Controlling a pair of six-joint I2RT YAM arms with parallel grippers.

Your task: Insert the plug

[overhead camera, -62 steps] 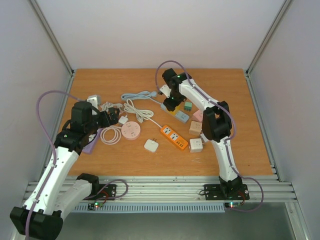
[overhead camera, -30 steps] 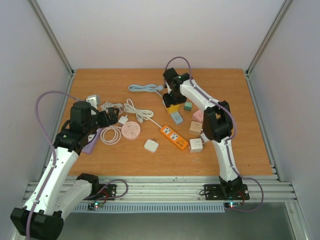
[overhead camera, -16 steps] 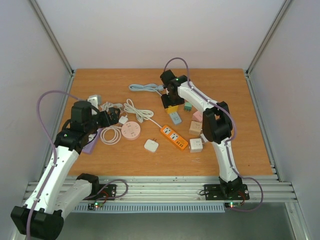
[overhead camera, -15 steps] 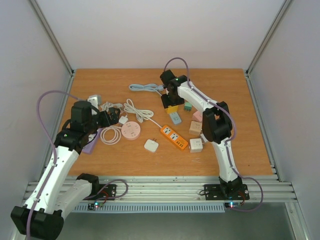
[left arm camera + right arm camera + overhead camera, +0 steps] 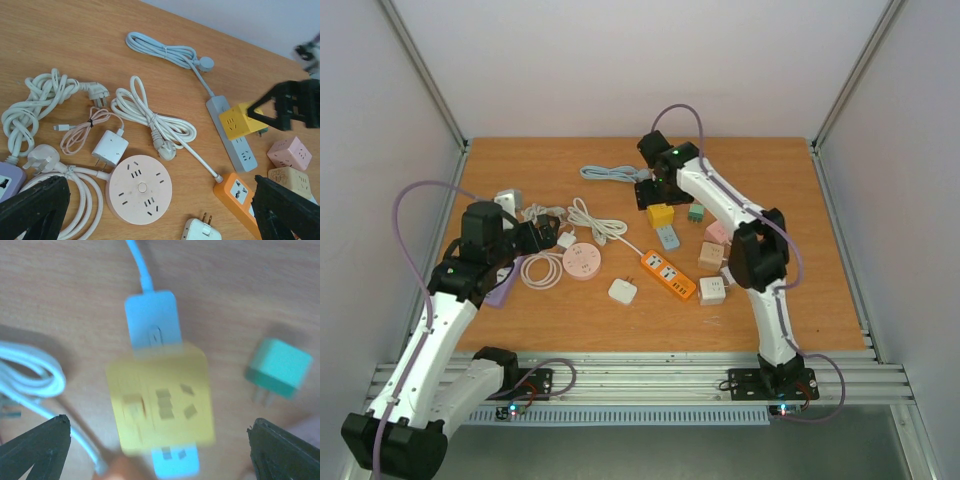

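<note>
We saw the yellow cube plug [image 5: 162, 400] sitting on top of the pale blue power strip [image 5: 151, 322], close to the end where the strip's cable leaves it. The strip lay flat on the wooden surface [image 5: 800, 200], toward its far middle. We could not tell whether the prongs were fully seated. The right fingers [image 5: 32, 450] stood wide apart above the cube, one to each side and clear of it, holding nothing. A teal charger [image 5: 277, 367] lay just beside the cube. The strip's cable ran off to a coiled bundle [image 5: 605, 174]. The left fingers [image 5: 30, 212] were also spread wide and empty, hanging over the left part of the surface above a round pink socket [image 5: 139, 189], a white charger [image 5: 109, 148] and a white cord [image 5: 150, 112]. An orange power strip [image 5: 667, 274] lay nearer the arm bases, well apart from the cube.
</note>
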